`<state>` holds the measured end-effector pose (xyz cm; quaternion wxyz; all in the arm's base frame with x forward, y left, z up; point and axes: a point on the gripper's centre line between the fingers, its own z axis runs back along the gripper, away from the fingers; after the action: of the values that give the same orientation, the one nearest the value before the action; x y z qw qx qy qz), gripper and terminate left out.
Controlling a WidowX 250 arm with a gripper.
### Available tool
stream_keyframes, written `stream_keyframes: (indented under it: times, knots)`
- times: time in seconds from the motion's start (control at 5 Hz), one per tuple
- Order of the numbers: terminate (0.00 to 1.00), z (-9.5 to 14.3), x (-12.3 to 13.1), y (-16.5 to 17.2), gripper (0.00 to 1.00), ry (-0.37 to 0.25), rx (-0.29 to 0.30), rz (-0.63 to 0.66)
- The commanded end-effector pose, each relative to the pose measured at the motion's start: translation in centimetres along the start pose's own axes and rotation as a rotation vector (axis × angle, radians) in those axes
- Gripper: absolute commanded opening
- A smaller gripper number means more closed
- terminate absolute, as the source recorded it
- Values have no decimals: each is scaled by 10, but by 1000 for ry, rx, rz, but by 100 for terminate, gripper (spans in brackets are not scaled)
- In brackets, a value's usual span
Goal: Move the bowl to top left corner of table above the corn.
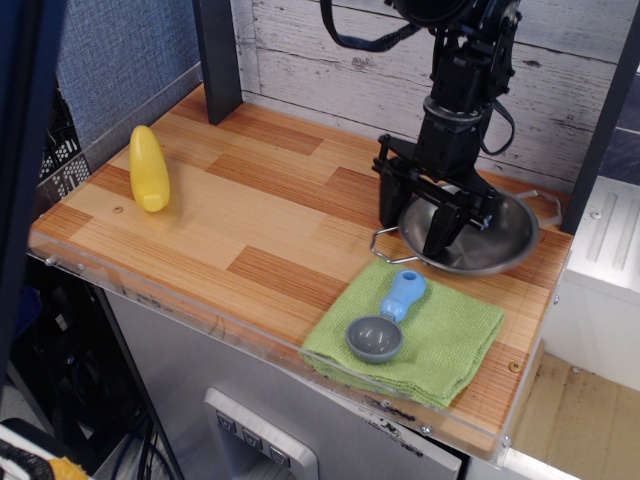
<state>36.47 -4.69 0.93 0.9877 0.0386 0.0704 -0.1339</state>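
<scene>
The shiny steel bowl (478, 238) with wire loop handles sits at the right of the wooden table (230, 215), just behind the green cloth. My black gripper (412, 220) is lowered over the bowl's left rim, jaws open: one finger stands outside the rim on the left, the other inside the bowl. The fingers straddle the rim and do not look closed on it. The yellow corn (148, 168) lies at the far left of the table, well away from the bowl.
A green cloth (440, 345) at the front right carries a grey measuring scoop with a blue handle (387, 322). A dark post (218, 55) stands at the back left. A clear acrylic rim (190, 300) runs along the table's front edge.
</scene>
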Motion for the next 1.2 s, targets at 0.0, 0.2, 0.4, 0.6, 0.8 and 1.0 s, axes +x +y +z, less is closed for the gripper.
stream_keyframes:
  times: [0.0,0.2,0.4,0.6,0.8,1.0]
  knots:
    - [0,19,4,5,0,-56,-5,18]
    - [0,25,1,3,0,-64,-26,20]
    - [0,48,-7,2,0,-102,-64,11]
    - [0,80,-18,1,0,-174,-82,9]
    - [0,103,-29,2,0,-215,-128,-16]
    - [0,123,-44,13,0,-221,-131,-5]
